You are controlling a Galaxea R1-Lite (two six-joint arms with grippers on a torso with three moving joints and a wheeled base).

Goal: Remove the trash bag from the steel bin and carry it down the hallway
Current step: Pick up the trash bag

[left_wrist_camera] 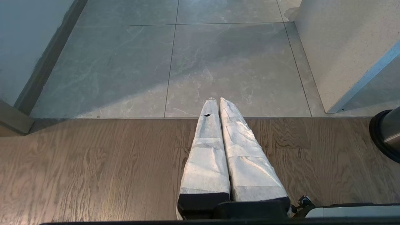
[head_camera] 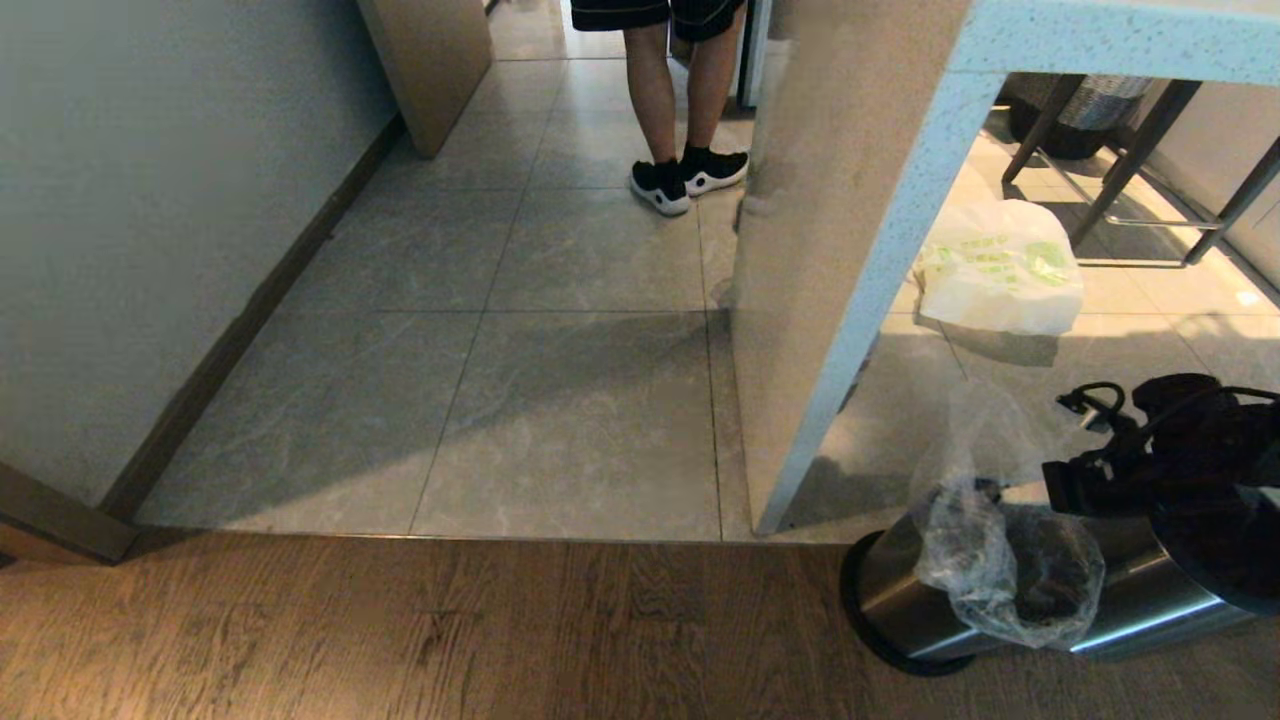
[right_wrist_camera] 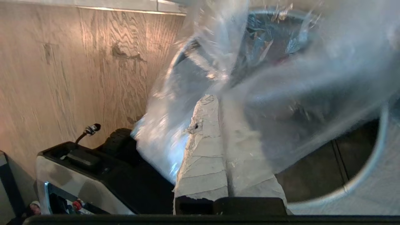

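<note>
The right gripper [right_wrist_camera: 215,103], its tape-wrapped fingers pressed together, pinched the crinkly clear trash bag [head_camera: 1000,560], which apparently still sat partly inside the brushed steel bin [head_camera: 1130,600] on wood-grain flooring. The left gripper [left_wrist_camera: 217,100] hung closed and empty over the boards.
</note>
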